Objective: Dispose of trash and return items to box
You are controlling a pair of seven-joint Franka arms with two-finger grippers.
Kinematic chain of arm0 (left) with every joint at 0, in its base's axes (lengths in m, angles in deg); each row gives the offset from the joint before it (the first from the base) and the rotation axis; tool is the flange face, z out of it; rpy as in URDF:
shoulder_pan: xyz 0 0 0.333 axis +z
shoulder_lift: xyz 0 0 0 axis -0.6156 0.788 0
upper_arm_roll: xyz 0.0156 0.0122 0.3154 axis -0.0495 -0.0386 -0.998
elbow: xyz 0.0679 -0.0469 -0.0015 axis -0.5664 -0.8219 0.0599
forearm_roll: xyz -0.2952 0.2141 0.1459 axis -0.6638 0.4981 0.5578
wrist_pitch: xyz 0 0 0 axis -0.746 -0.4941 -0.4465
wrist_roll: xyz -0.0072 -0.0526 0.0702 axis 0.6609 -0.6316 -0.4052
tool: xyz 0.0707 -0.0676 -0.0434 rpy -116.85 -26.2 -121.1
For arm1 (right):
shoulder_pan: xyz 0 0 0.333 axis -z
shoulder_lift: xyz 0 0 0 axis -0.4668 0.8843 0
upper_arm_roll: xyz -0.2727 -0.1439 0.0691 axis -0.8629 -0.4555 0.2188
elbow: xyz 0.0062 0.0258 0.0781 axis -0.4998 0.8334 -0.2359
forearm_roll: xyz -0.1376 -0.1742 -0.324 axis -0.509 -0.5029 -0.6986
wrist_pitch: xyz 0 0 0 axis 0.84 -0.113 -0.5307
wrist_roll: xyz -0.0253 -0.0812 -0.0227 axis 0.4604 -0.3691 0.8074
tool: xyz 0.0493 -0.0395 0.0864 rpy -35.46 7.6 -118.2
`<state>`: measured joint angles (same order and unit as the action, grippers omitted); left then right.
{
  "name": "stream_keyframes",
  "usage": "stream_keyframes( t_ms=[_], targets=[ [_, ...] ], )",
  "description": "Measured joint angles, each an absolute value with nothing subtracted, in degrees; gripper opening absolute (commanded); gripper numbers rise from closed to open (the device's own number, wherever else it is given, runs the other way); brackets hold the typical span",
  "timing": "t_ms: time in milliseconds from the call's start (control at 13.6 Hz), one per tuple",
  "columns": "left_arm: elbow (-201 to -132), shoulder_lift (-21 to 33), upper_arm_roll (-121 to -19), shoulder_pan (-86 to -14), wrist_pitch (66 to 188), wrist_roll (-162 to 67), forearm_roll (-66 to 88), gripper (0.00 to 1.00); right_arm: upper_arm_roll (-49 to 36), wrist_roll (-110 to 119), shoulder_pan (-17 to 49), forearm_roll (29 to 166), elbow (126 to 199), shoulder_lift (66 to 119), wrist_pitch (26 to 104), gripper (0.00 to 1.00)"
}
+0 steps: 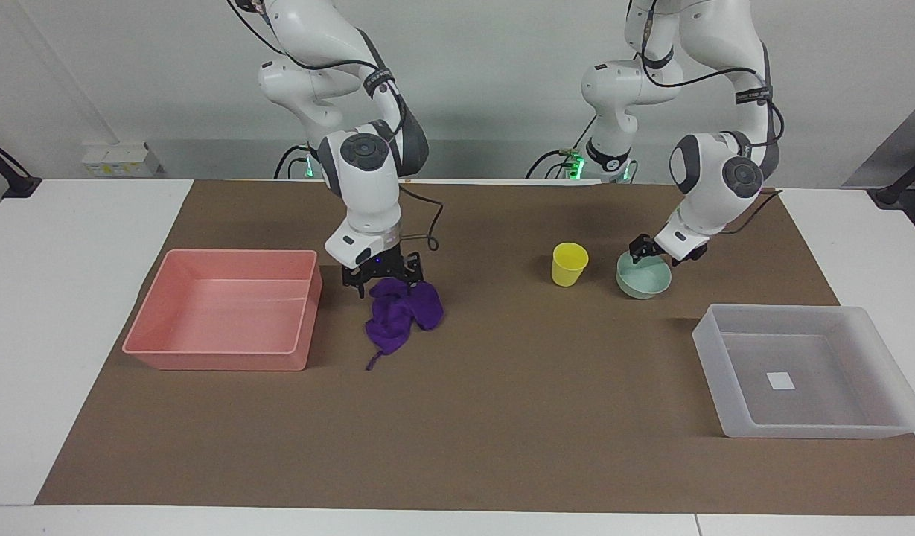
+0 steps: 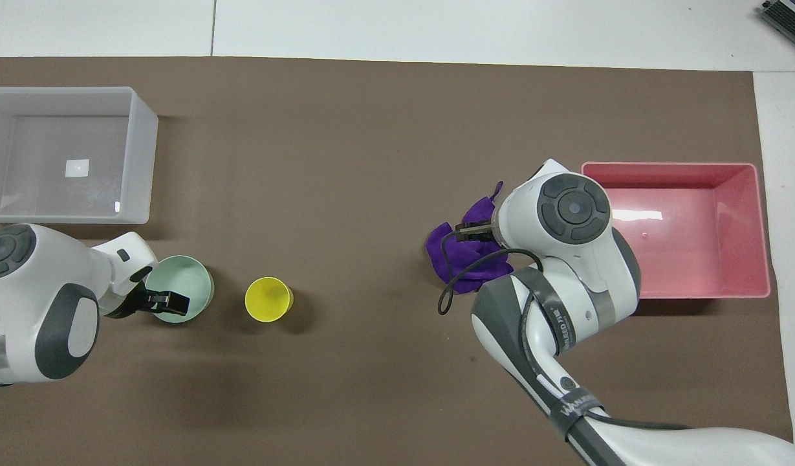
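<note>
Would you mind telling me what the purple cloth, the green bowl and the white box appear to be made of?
The purple cloth looks like soft fabric: it lies in wrinkled folds with a thin string trailing. The green bowl seems hard and smooth, plastic or glazed ceramic; I cannot tell which. The white box looks like frosted plastic: the brown mat shows dimly through it.

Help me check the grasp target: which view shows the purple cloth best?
The facing view: the purple cloth lies almost wholly visible with its dangling string, the right gripper open at its robot-side edge. In the overhead view the right arm covers much of the cloth.
</note>
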<state>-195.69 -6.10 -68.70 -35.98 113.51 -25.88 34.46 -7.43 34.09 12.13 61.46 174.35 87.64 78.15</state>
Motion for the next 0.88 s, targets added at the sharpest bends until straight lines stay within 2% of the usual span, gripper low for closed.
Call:
stream_keyframes(
  t_ms=[147, 221, 589, 884],
  targets=[
    [-195.7, -6.1, -68.7, -35.7, 113.6, -26.0, 34.1, 0.15, -7.4, 34.2, 11.7, 61.5, 176.1, 87.5, 80.3, 1.00],
    [-195.5, -6.1, -68.7, -35.2, 113.5, -26.1, 33.9, 0.00, -7.4, 34.4, 11.7, 61.5, 176.8, 87.5, 81.7, 1.00],
    [-193.5, -5.9, -68.7, -33.6, 111.0, -26.2, 32.5, 0.00, -7.4, 36.4, 11.7, 61.5, 181.9, 87.7, 89.2, 1.00],
    [-185.6, -5.8, -68.7, -33.2, 100.4, -27.3, 32.0, 0.00, -7.4, 36.4, 11.5, 61.5, 184.2, 88.2, 92.8, 1.00]
  ],
)
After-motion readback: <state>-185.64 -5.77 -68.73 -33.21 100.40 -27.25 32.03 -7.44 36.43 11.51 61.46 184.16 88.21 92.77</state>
